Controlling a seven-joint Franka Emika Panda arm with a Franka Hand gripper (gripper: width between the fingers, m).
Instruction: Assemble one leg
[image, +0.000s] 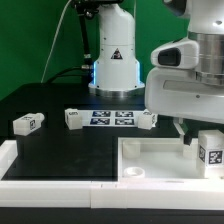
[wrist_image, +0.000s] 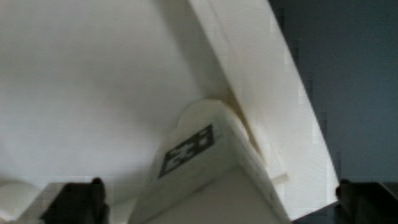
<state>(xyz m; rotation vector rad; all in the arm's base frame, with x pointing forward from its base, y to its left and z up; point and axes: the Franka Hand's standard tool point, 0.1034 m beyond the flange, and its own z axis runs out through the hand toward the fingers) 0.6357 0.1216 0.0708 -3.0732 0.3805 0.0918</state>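
Observation:
A leg (image: 210, 149), a small white block with a black-and-white tag, stands in the right corner of the large white tray-like piece (image: 140, 150). In the wrist view the same leg (wrist_image: 199, 150) sits against the tray's raised rim (wrist_image: 267, 90). My gripper (image: 191, 136) hangs just above and beside it. In the wrist view the gripper (wrist_image: 222, 206) is open, with its dark fingertips (wrist_image: 79, 202) far apart on either side of the leg and not touching it. Three more legs lie on the black table: one (image: 27, 122), another (image: 75, 118) and a third (image: 148, 120).
The marker board (image: 112, 118) lies between two of the loose legs at the table's middle. The robot base (image: 112, 65) stands behind it. A white rim (image: 20, 165) runs along the front at the exterior view's left.

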